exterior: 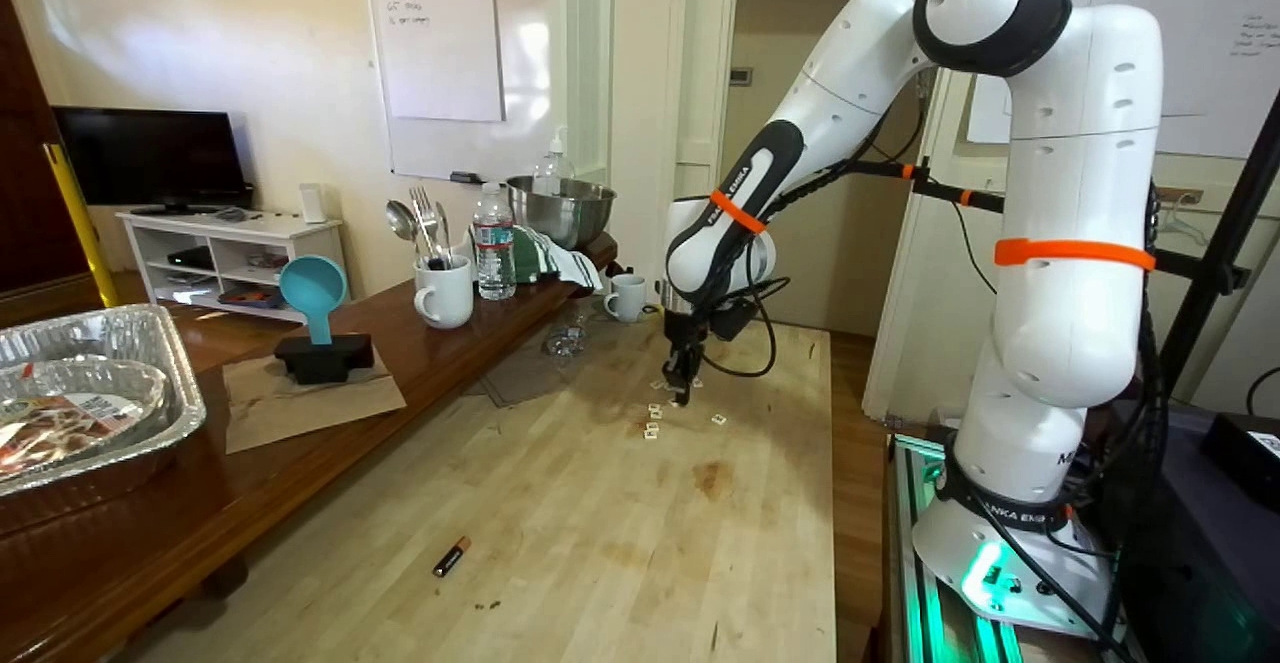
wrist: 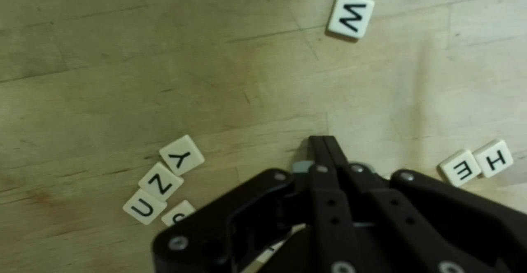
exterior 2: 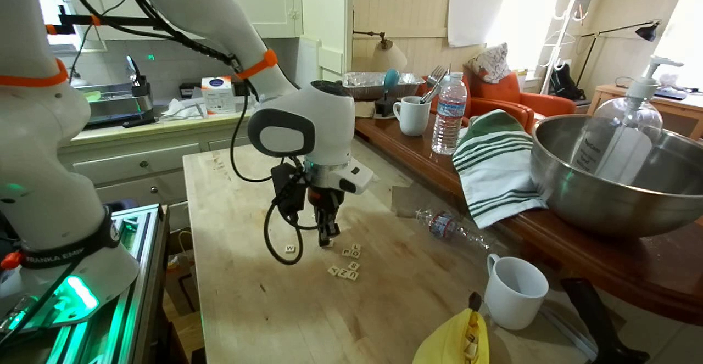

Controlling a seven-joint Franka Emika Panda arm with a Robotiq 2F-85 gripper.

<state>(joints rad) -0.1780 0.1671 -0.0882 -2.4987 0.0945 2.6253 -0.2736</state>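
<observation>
My gripper (wrist: 322,138) points down at the wooden tabletop, its two black fingers pressed together with nothing visible between them. Cream letter tiles lie around it. In the wrist view the W tile (wrist: 351,16) lies alone beyond the fingertips. To the left are the Y tile (wrist: 181,155), Z tile (wrist: 161,181), U tile (wrist: 145,207) and a partly covered S tile (wrist: 177,214). At right the E tile (wrist: 460,168) touches the H tile (wrist: 493,158). Another tile (exterior 2: 329,244) shows just beside the fingertips in an exterior view. The gripper body hides part of the tabletop.
A white mug (exterior 2: 516,292), a yellow pouch (exterior 2: 453,342) with tiles inside and a lying plastic bottle (exterior 2: 450,229) are on the table. A raised brown ledge (exterior: 420,383) runs alongside, bearing a steel bowl (exterior: 565,215). A battery (exterior: 451,556) lies farther off.
</observation>
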